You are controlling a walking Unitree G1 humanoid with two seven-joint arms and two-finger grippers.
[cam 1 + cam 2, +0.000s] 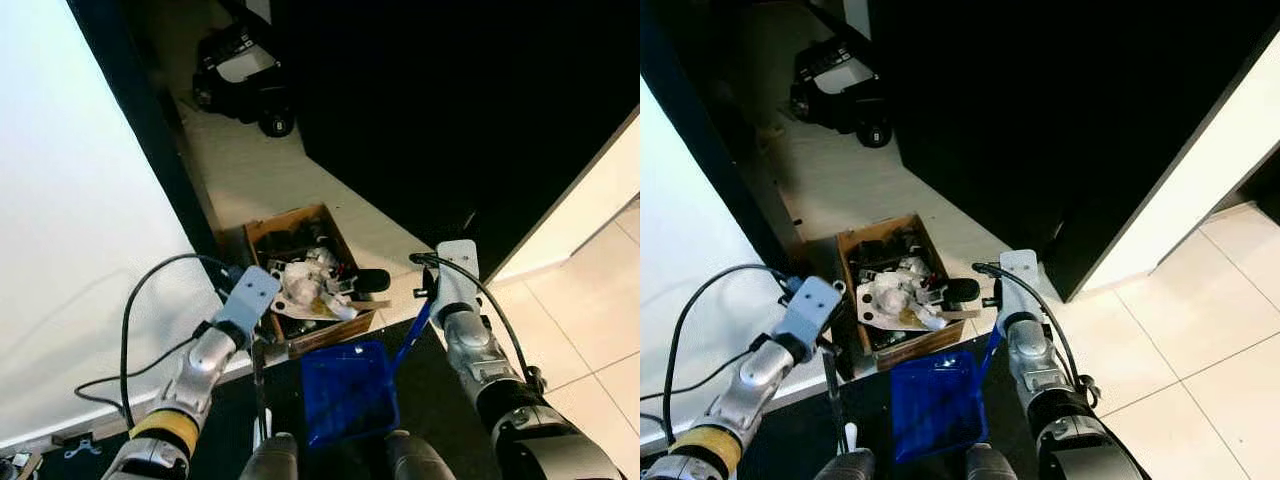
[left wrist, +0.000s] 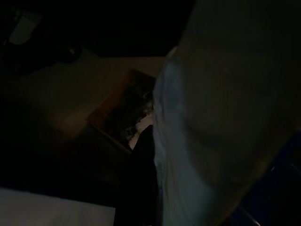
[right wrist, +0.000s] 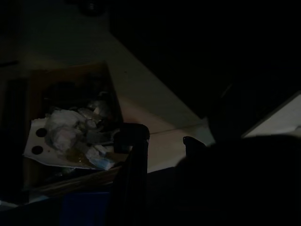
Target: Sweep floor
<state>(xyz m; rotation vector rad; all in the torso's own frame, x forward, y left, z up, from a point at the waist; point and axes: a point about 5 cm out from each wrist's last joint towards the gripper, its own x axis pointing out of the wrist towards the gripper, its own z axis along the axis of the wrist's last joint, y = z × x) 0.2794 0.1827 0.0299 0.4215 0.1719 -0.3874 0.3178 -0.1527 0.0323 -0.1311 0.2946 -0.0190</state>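
Note:
A blue dustpan [image 1: 345, 390] hangs low in front of me, just this side of an open cardboard box [image 1: 290, 218] full of crumpled white paper [image 1: 310, 285] and dark scraps. Its blue handle [image 1: 410, 338] rises to my right gripper [image 1: 428, 300], which is shut on it. My left gripper [image 1: 255, 335] sits under its wrist plate at the box's near left corner, holding a thin dark broom stick [image 1: 259, 385] that hangs down beside the dustpan. In the dark right wrist view the box [image 3: 70, 70] and paper [image 3: 63, 132] lie just beyond my fingers [image 3: 132, 134].
A white wall panel [image 1: 70, 200] runs along my left. A large dark door or cabinet [image 1: 450, 100] stands to the right of a pale floor strip [image 1: 260, 170]. A black wheeled device [image 1: 240, 75] sits at the far end. Light tiles [image 1: 590, 300] lie to the right.

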